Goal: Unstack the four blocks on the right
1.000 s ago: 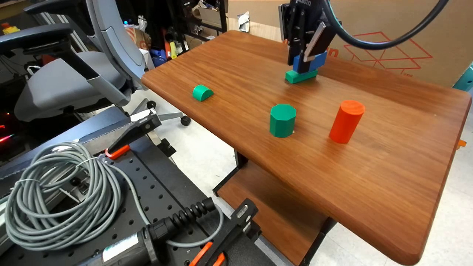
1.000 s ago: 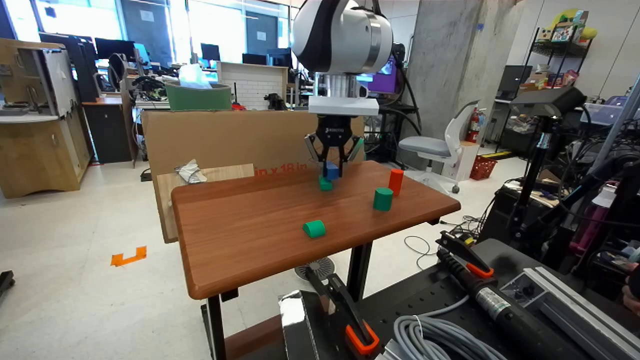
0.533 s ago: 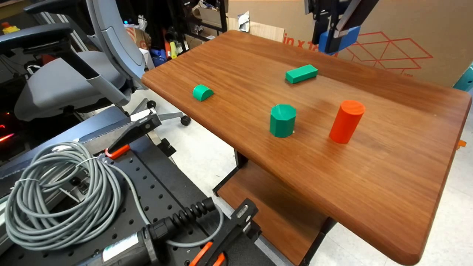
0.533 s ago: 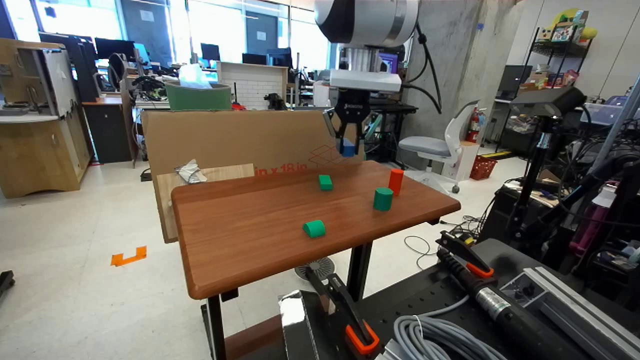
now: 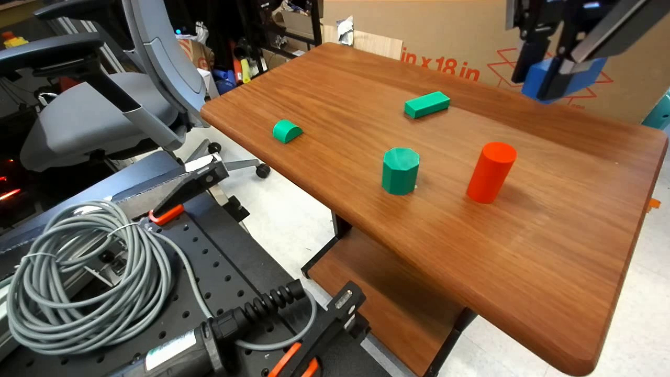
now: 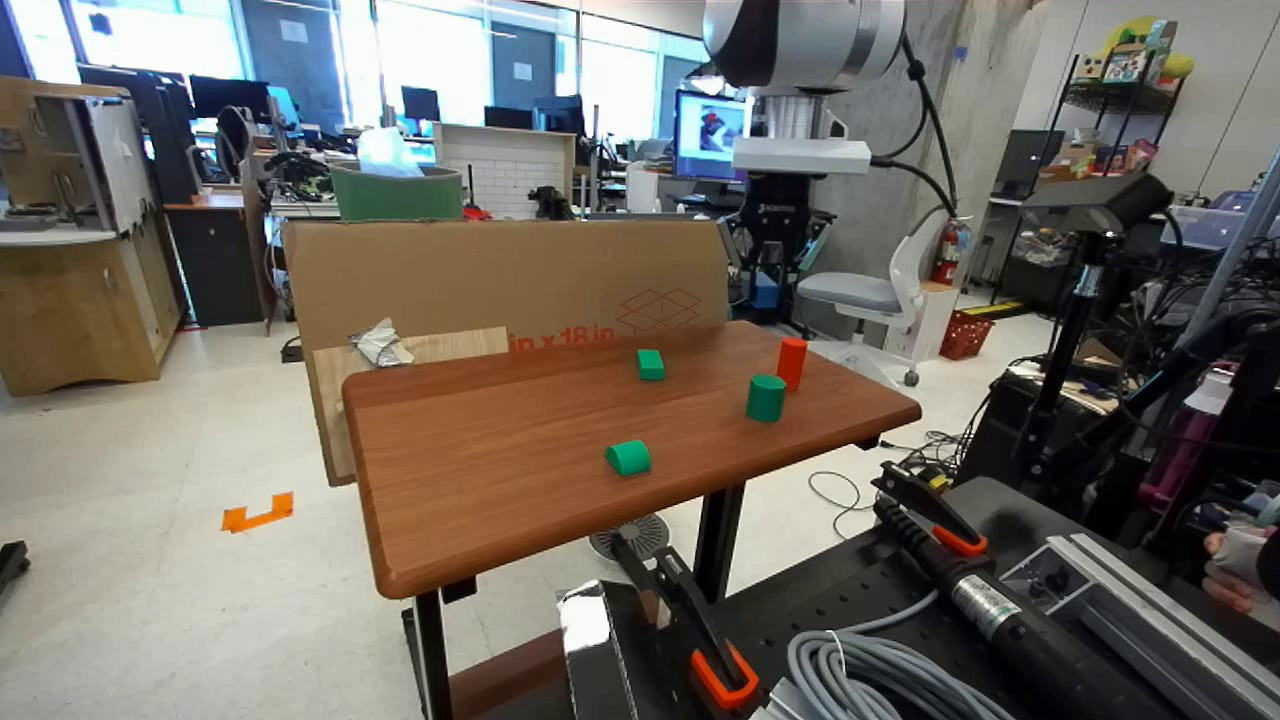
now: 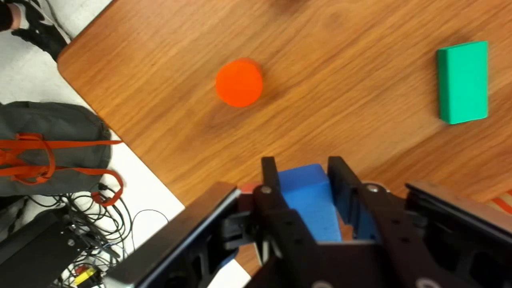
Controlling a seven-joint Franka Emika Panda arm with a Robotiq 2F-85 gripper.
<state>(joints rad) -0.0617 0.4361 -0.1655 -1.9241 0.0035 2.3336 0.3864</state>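
My gripper (image 5: 534, 86) is shut on the blue rectangular block (image 5: 580, 81) and holds it in the air above the table. In the wrist view the blue block (image 7: 314, 208) sits between the fingers (image 7: 269, 172). The flat green rectangular block (image 5: 427, 105) lies alone on the table; it also shows in the wrist view (image 7: 467, 82). The tall red-orange cylinder (image 5: 491, 173) stands upright, and the wrist view shows its top (image 7: 239, 83). The short green cylinder (image 5: 400, 172) stands beside it, apart; it is out of the wrist view.
A small green half-round block (image 5: 287, 131) lies near one table edge. The brown wooden table (image 6: 480, 440) has a cardboard sheet (image 6: 480, 270) standing behind it. A black cart with clamps and a coiled grey cable (image 5: 94, 277) stands along the table. A grey chair (image 5: 104, 104) is close by.
My gripper has lifted the blue block off the flat green block and carried it sideways, to the right in both exterior views. The blocks on the table have not moved.
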